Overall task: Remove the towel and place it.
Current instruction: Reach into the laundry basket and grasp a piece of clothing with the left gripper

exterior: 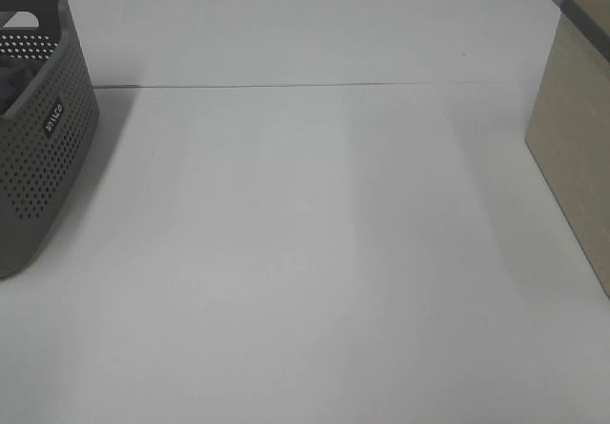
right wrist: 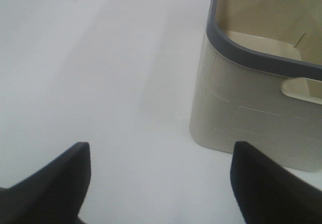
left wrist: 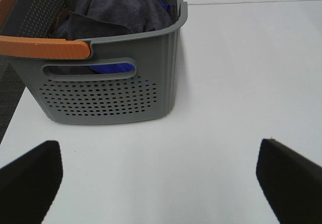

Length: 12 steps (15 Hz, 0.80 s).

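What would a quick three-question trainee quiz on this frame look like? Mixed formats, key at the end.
1. True or false: the towel already lies on the table.
2. Which container has the orange handle? A) the grey basket B) the cream bin C) neither
3. Fill in: the left gripper and the right gripper are both ____ and hold nothing.
Key: 1 false, it sits in the grey basket; 2 A; 3 open.
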Each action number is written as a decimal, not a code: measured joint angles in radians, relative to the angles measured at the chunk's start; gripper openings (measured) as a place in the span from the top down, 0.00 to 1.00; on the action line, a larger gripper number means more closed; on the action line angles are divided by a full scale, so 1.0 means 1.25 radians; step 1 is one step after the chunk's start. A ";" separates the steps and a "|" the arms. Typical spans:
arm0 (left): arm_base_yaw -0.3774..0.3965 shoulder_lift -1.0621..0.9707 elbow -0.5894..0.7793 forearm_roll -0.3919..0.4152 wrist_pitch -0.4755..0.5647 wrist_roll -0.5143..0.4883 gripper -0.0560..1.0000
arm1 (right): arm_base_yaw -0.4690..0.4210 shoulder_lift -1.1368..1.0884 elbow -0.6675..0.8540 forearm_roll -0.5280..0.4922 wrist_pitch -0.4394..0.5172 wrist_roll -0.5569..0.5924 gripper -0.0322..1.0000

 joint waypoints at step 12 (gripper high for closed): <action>0.000 0.106 -0.124 -0.001 0.121 0.159 0.01 | 0.000 0.000 0.000 0.000 0.000 0.000 0.24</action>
